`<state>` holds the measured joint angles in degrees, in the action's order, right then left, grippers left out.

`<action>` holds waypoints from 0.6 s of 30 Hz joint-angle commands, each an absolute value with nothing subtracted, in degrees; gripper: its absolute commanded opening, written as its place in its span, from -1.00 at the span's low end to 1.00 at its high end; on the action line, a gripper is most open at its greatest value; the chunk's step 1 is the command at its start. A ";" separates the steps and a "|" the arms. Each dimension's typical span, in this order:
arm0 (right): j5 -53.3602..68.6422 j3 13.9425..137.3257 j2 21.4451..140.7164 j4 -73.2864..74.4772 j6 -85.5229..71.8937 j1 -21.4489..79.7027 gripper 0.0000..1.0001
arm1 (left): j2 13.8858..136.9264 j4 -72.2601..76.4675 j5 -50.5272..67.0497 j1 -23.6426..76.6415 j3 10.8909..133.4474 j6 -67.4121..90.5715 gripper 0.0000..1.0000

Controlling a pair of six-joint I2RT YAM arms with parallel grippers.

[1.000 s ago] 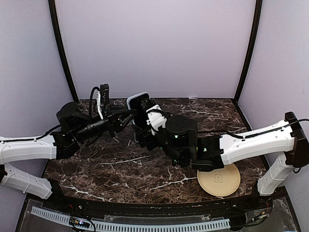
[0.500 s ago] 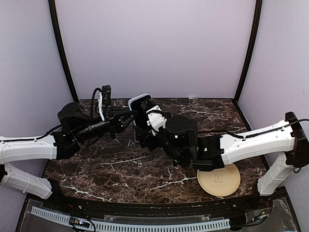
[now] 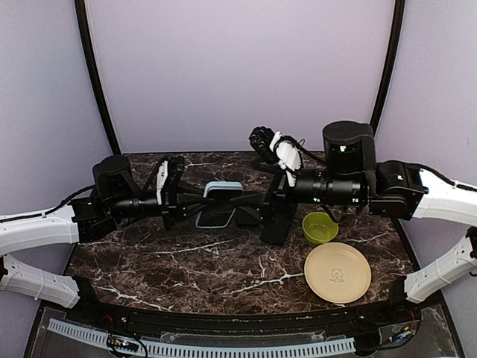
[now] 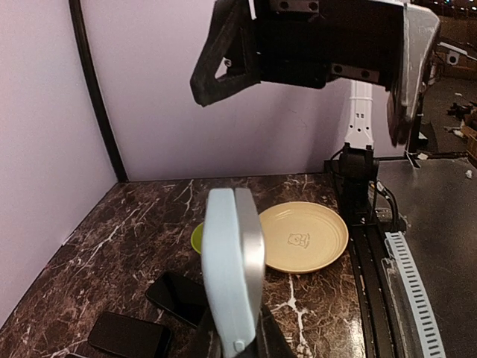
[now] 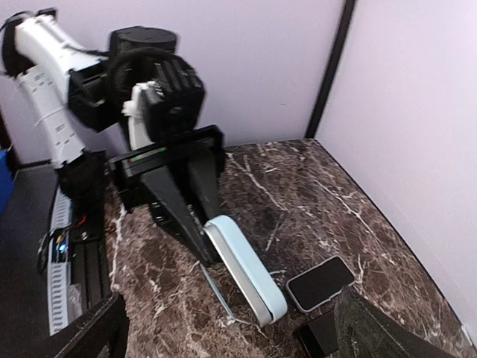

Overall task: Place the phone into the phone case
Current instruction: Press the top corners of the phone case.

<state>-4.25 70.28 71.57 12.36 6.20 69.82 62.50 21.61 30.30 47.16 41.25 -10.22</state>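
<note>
The phone (image 4: 253, 268), silver-edged, sits against the light blue phone case (image 4: 222, 276); I see the pair edge-on, held off the marble table. My left gripper (image 4: 232, 344) is shut on their upper end. From above the pair (image 3: 222, 192) hangs over the middle of the table with the left gripper (image 3: 195, 196) at its left. The right wrist view shows the case (image 5: 250, 272) tilted, its lower end near the table. My right gripper (image 3: 262, 207) stands wide open just right of it, holding nothing; its fingers (image 5: 376, 328) frame the view.
Two dark phones (image 4: 179, 294) (image 4: 130, 337) lie flat on the table (image 3: 186, 261). A green bowl (image 3: 319, 227) and a beige plate (image 3: 337, 272) stand at the right front.
The right gripper has let go of the phone, opened wide and drawn back to the right. The left gripper has carried the phone and case lower and forward. The green bowl now shows.
</note>
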 commanded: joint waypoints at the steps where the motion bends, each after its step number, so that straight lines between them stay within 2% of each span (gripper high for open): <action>1: 8.34 79.34 75.16 27.70 12.71 69.87 0.88 | 60.18 20.13 38.67 47.46 44.16 -15.94 -1.00; 8: 9.24 89.73 84.09 34.26 17.62 69.87 0.67 | 59.68 19.35 38.00 48.19 44.01 -17.56 -1.00; 14: 9.52 92.10 87.81 35.03 18.00 69.87 0.33 | 59.59 19.22 37.92 48.51 43.90 -17.82 -1.00; 18: 8.79 90.80 87.81 32.76 17.50 69.78 -0.03 | 59.59 19.10 37.82 48.59 43.86 -17.93 -1.00</action>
